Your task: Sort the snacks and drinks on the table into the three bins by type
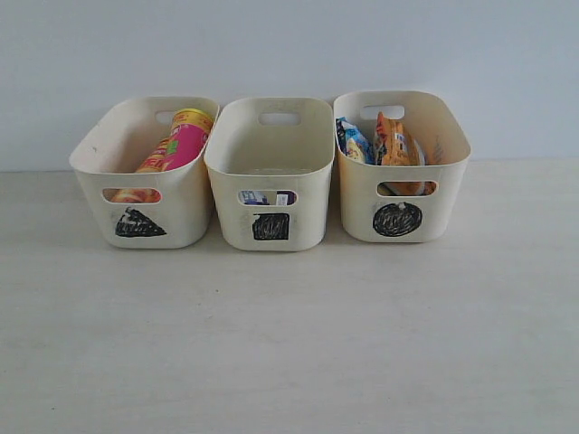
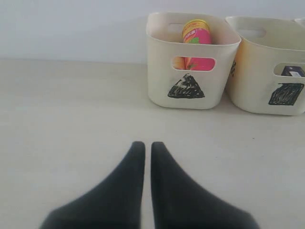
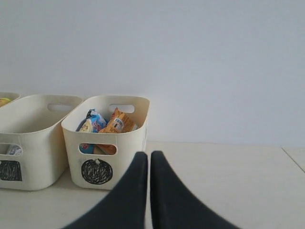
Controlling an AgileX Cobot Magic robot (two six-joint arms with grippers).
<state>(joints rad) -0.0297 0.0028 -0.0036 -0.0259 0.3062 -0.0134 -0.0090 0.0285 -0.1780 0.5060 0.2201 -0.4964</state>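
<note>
Sorting looks done: tubes point(image 1: 185, 143) in the triangle bin point(image 1: 185, 217), cartons point(image 1: 267, 197) in the square bin point(image 1: 235, 217), bags point(image 1: 384, 145) in the circle bin point(image 1: 357, 212). My left hand point(image 2: 148, 145) and right hand point(image 3: 148, 155) are pinched narrow, holding nothing. Next I'd only check the surface point(image 1: 289, 344) for strays. The exterior view shows all bins but neither hand; the wrist views show those.

1. The left gripper point(image 2: 144, 145) is matte black, with two smooth fingers point(image 2: 121, 195) that are broad at the base and curve to slim rounded tips.
2. The right gripper point(image 3: 144, 155) has the same black, flaring, unmarked shape.
</note>
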